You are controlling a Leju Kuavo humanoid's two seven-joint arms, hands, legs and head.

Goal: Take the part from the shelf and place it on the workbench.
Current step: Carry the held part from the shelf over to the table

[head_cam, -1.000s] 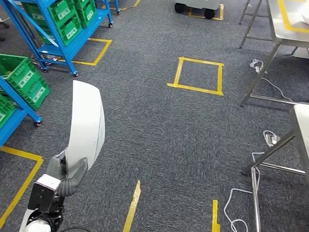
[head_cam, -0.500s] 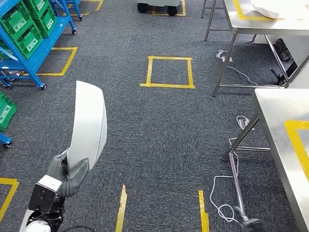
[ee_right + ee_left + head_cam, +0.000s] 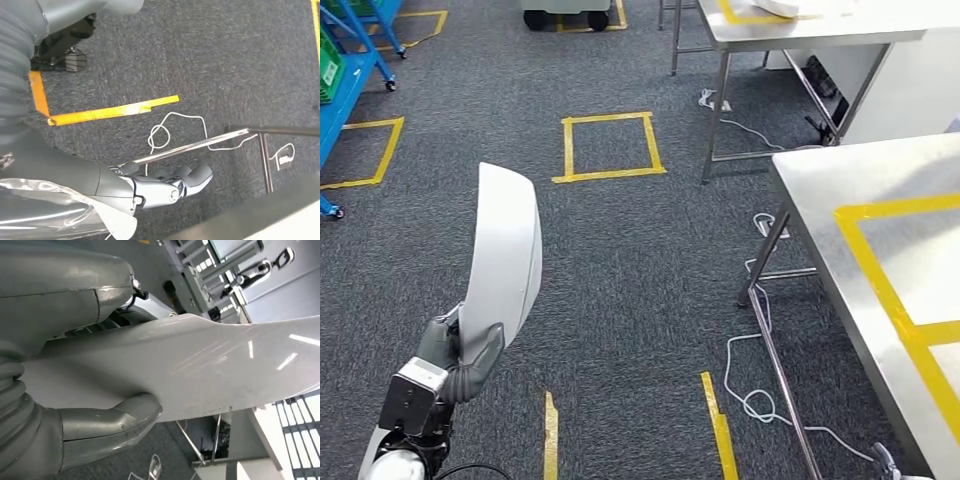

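The part (image 3: 503,258) is a white curved panel, held upright in front of me by my left hand (image 3: 460,355), which grips its lower end. In the left wrist view the glossy part (image 3: 226,360) runs across the picture, with the grey thumb (image 3: 113,425) pressed against one face. The steel workbench (image 3: 841,170) with a yellow tape rectangle stands to my right, apart from the part. My right hand (image 3: 170,185) hangs low over the carpet, fingers stretched out and holding nothing.
A second steel table (image 3: 803,30) stands further back with a white piece (image 3: 803,8) on it. White cables (image 3: 754,395) lie by the workbench legs. Yellow tape squares (image 3: 610,147) mark the grey carpet. A blue shelf (image 3: 350,60) stands at the far left.
The whole view has swung to the right: the blue shelves slid off to the left and the workbench came in on the right. My left hand still holds the part the same way.
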